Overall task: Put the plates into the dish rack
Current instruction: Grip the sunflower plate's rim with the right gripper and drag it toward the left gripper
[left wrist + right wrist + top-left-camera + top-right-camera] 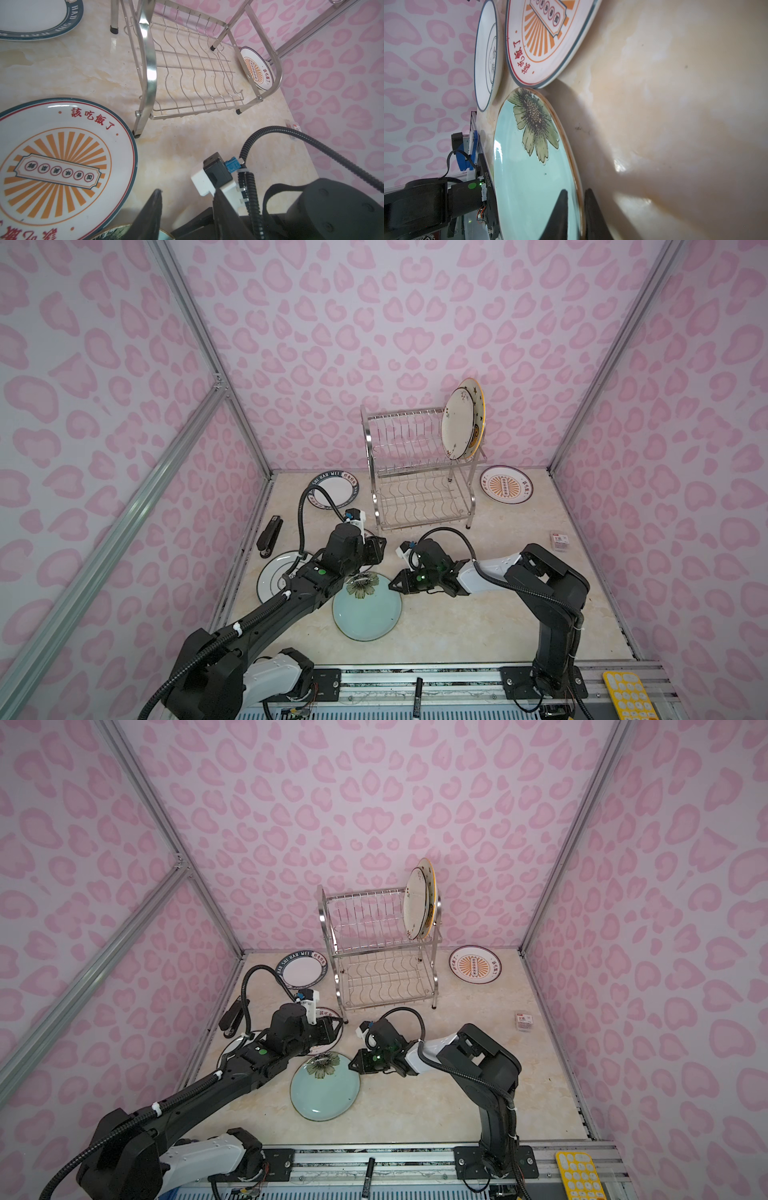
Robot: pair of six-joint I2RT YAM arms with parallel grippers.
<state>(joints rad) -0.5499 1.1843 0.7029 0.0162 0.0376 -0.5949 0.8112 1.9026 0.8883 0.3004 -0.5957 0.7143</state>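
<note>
Right claw pinches the rim of the pale teal flower plate, with one finger over the glaze and one outside the edge. The plate lies flat at the front of the surface.

We judge this the pickup step. The next move calls for raising the gripped edge, tipping the plate upright and carrying it to a free slot in the dish rack — well apart from here. Its upper tier holds the white floral plate and star plate.

The flowered edge sits just beside an orange-sunburst plate. Left claw is near it — jaws apart, holding nothing.
</note>
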